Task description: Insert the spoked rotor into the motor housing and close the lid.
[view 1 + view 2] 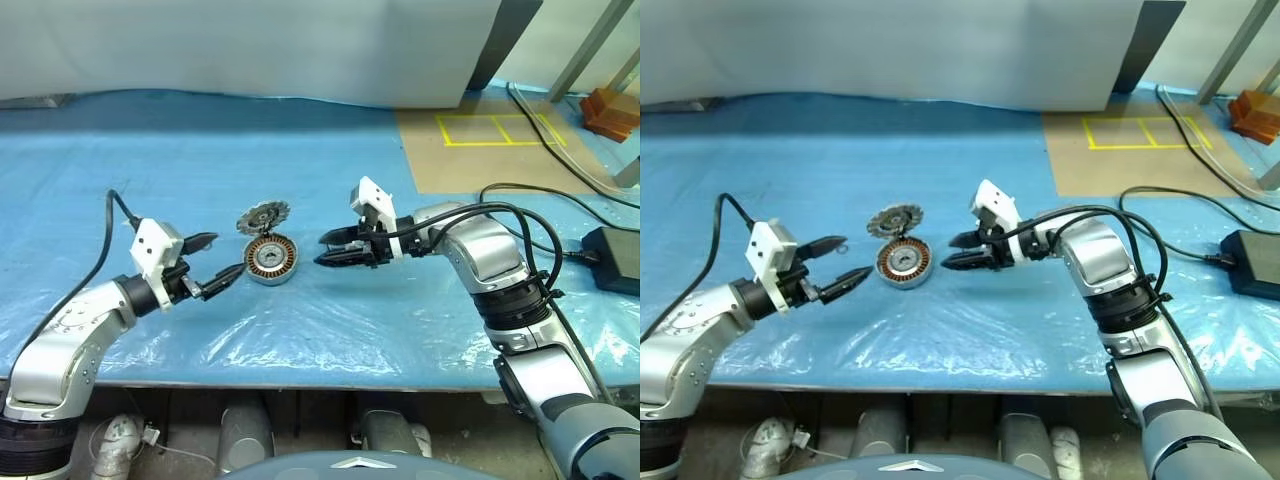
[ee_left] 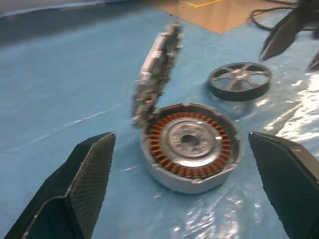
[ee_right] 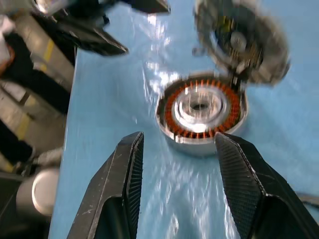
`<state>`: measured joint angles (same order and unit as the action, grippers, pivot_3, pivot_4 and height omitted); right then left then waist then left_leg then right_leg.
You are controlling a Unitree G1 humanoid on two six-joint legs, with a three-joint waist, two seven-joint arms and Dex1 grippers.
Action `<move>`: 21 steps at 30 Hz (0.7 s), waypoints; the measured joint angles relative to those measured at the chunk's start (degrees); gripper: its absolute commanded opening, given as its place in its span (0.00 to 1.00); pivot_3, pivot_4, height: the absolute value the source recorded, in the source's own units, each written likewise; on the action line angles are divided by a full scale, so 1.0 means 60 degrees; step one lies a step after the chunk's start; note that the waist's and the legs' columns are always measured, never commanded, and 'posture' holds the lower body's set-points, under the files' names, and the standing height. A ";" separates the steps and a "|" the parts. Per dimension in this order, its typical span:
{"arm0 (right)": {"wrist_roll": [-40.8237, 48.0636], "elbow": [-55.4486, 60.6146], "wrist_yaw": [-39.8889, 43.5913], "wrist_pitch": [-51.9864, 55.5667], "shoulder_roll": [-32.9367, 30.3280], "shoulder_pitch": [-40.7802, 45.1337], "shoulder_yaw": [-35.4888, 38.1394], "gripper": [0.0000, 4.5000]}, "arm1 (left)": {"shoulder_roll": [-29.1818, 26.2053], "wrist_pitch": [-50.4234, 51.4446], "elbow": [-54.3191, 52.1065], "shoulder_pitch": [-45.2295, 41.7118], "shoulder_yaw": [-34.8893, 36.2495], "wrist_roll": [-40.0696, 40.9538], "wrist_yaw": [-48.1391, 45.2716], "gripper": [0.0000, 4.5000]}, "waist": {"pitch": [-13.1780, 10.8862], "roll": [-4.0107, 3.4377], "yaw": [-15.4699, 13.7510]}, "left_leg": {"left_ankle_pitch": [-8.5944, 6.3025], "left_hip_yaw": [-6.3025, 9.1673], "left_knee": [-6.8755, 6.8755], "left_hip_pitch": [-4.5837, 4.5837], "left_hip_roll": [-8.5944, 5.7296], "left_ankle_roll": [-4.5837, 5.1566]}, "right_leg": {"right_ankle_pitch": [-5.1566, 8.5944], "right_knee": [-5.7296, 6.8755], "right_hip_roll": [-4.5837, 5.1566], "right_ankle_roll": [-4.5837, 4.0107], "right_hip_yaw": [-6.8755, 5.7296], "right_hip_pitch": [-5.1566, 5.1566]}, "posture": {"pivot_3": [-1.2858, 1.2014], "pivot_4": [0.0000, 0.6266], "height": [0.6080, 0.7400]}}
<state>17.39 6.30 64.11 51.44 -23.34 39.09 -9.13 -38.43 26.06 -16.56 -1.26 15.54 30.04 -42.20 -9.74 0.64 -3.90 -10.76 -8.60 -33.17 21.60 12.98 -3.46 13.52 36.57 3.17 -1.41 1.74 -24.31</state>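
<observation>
I see the table [image 1: 300, 150] under blue plastic sheet [image 1: 200, 180]; the motor housing [image 1: 272, 259] rests between both grippers' fingers.

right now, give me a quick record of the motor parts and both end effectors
housing: short round grey metal housing with copper windings, on blue plastic sheet, open on top
lid: round grey toothed disc, standing on edge at the housing's far rim
rotor: dark flat spoked disc, lying on the sheet beside the housing, not inserted
left end effector: open, empty, left of housing
right end effector: open, empty, right of housing
</observation>
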 measured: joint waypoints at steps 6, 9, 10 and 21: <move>0.0513 0.0467 -0.1430 0.0201 -0.0095 -0.1483 0.1156 0.52 | -0.0154 -0.0473 0.1787 -0.0937 0.0855 -0.0400 0.0470 1.00 | 0.0003 0.0004 -0.0138 | 0.0001 -0.0004 -0.0013 -0.0016 -0.0035 0.0002 | -0.0001 -0.0057 0.0039 0.0010 -0.0001 0.0057 | 0.52 0.24 1.00; 0.0544 0.0515 -0.2221 0.0085 0.0148 -0.1729 0.1529 0.52 | 0.0226 -0.0796 0.2605 -0.1364 0.0468 -0.0765 0.0591 1.00 | 0.0003 0.0004 -0.0104 | 0.0002 -0.0003 -0.0004 -0.0014 -0.0024 0.0001 | -0.0003 -0.0060 0.0026 0.0016 -0.0002 0.0049 | 0.52 0.24 1.00; 0.0585 0.0579 -0.2400 0.0056 0.0247 -0.1736 0.1581 0.52 | 0.0362 -0.0876 0.2781 -0.1415 0.0295 -0.0863 0.0588 1.00 | 0.0003 0.0004 -0.0094 | 0.0002 -0.0002 0.0001 -0.0012 -0.0023 0.0001 | -0.0007 -0.0059 0.0024 0.0023 -0.0004 0.0045 | 0.52 0.24 1.00; 0.0858 0.0773 -0.3797 -0.0094 0.0237 -0.1852 0.1807 0.52 | 0.1652 -0.2975 0.7104 -0.3308 -0.1024 -0.2815 0.1609 1.00 | 0.0004 0.0005 -0.0046 | 0.0002 0.0008 0.0020 0.0016 -0.0027 -0.0001 | -0.0045 -0.0118 0.0025 0.0085 -0.0011 0.0049 | 0.52 0.24 1.00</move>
<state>22.54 10.94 41.33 50.87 -21.91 27.98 1.71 -28.51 8.21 26.06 -21.11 9.39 13.15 -32.54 -9.71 0.67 -4.18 -10.74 -8.55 -33.05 21.70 12.82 -3.46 13.25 35.86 3.32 -0.90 1.67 -24.02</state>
